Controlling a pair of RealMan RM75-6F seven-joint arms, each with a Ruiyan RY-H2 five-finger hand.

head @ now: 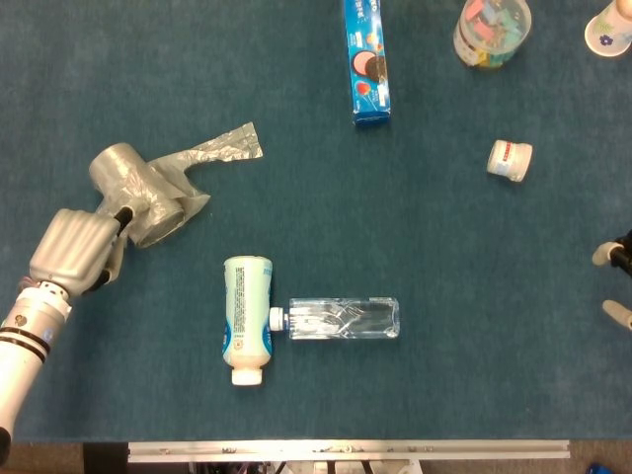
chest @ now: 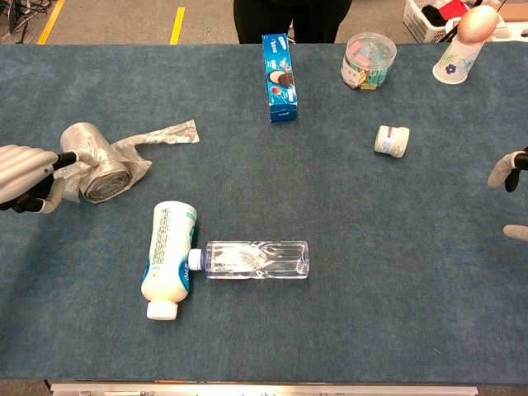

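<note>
My left hand [head: 71, 250] [chest: 25, 174] is at the table's left side, fingers curled, pinching the near end of a roll of silver plastic film [head: 141, 191] [chest: 93, 160]. The roll lies on its side, and its loose tail [head: 219, 146] trails to the right. Only the fingertips [head: 605, 254] of my right hand [head: 616, 282] [chest: 511, 198] show at the right edge; they are spread apart with nothing between them. The nearest thing to that hand is a small white jar [head: 510, 159] lying on its side.
A white lotion bottle [head: 246, 317] and a clear water bottle [head: 342, 318] lie touching at the front centre. A blue cookie box [head: 366, 61], a clear tub of coloured items [head: 491, 30] and a paper cup [head: 608, 30] stand along the far edge.
</note>
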